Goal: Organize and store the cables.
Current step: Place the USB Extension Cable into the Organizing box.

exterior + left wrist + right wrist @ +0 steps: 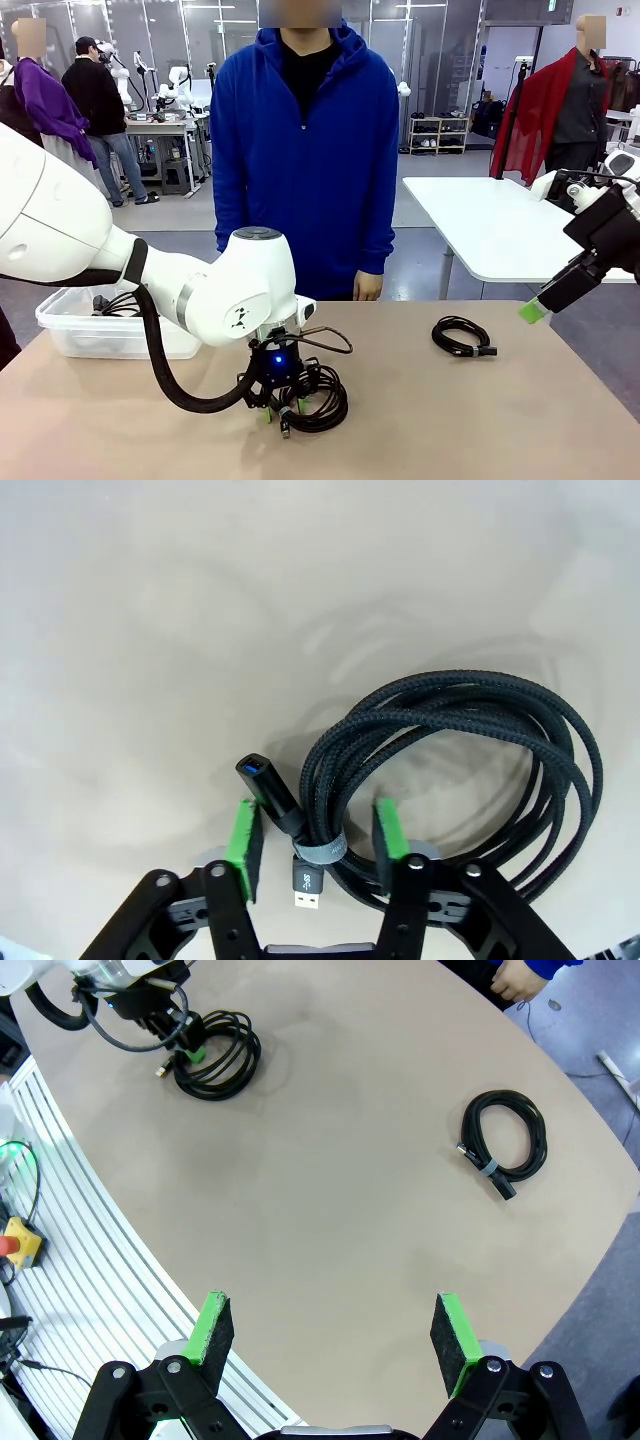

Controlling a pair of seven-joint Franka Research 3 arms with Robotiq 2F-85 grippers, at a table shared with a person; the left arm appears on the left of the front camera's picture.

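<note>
A large coil of black braided cable [470, 730] lies on the tan table, bound by a grey strap, with its two plugs side by side. My left gripper [317, 838] is down over it with its jaws on either side of the strapped section. The green pads [245, 845] stand close to the bundle, and a small gap remains on the plug side. From the front, this coil [325, 400] lies under the left gripper [285, 410]. A smaller coiled cable [460, 337] lies at the right centre of the table. My right gripper [330, 1330] hangs open above the table's right edge, far from that smaller coil [505, 1140].
A clear plastic bin [60, 325] with black cords inside stands at the table's far left. A person in a blue hoodie [305, 150] stands at the far edge, hands down. A white table [490, 225] stands behind on the right.
</note>
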